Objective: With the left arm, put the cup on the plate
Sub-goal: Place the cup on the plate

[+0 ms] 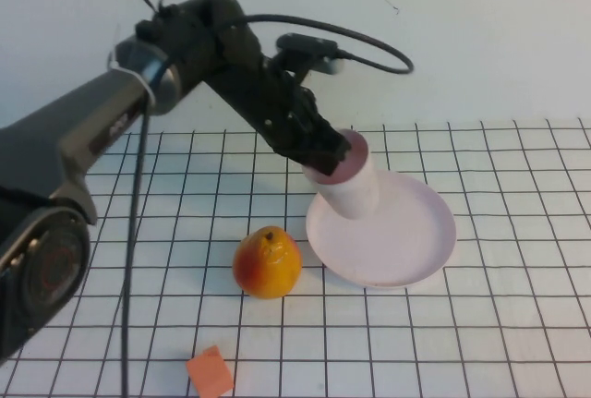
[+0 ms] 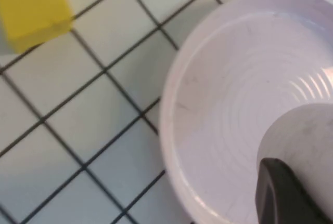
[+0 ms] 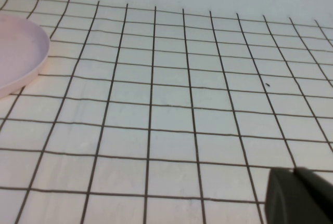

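Note:
The pale pink cup (image 1: 351, 187) is tilted, with its base over the left part of the round pale pink plate (image 1: 406, 243). I cannot tell whether the base touches the plate. My left gripper (image 1: 328, 150) is shut on the cup's rim from the upper left. In the left wrist view the cup (image 2: 304, 130) sits over the plate (image 2: 218, 99), with one black finger (image 2: 281, 195) against it. My right gripper shows only as a dark finger (image 3: 299, 198) at the edge of the right wrist view, above bare grid cloth. The plate's edge (image 3: 21, 57) lies far from it.
An orange-yellow pear (image 1: 267, 262) stands just left of the plate. A small orange block (image 1: 211, 372) lies near the front edge. A yellow block (image 2: 34, 8) lies on the grid cloth beyond the plate in the left wrist view.

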### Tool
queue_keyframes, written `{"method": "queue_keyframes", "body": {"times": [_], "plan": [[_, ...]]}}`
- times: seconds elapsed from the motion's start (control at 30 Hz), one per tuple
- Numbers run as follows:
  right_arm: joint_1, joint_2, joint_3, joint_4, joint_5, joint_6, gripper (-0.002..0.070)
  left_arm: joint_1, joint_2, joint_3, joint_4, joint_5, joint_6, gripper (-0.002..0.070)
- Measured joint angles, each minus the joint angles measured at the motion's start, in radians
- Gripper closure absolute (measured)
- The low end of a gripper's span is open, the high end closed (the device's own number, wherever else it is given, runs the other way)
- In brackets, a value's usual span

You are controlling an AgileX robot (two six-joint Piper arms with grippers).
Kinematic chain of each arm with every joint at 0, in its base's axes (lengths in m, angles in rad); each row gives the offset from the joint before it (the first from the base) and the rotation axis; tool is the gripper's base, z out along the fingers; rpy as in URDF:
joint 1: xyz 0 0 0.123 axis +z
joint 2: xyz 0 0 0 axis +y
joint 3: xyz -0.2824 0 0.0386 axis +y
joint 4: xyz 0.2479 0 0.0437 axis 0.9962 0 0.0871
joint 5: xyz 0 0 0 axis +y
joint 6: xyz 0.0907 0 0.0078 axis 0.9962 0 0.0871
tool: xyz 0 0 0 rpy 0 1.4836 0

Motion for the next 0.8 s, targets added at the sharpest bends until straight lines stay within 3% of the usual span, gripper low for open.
{"method": "queue_keyframes", "body": {"times": [0.17, 0.43, 0.53, 0.67, 0.73, 0.8], "plan": [[0.0, 0.0, 0.0, 0.0, 0.0, 0.0, 0.0678, -0.095, 0.036, -0.001, 0.068, -0.045, -0.027, 0.0654], [0.0, 0.0, 0.0, 0.0, 0.0, 0.0, 0.0678, -0.146, 0.089, -0.001, 0.143, -0.109, -0.049, 0.0637], [0.0, 0.0, 0.0, 0.0, 0.0, 0.0, 0.0678, -0.148, 0.1, -0.001, 0.141, -0.115, -0.03, 0.0518], [0.0, 0.0, 0.0, 0.0, 0.0, 0.0, 0.0678, -0.148, 0.101, -0.013, 0.133, -0.125, -0.015, 0.0256], [0.0, 0.0, 0.0, 0.0, 0.0, 0.0, 0.0678, -0.148, 0.101, -0.05, 0.146, -0.107, -0.01, 0.0206], [0.0, 0.0, 0.0, 0.0, 0.0, 0.0, 0.0678, -0.146, 0.096, -0.111, 0.158, -0.067, -0.009, 0.0207]]}}
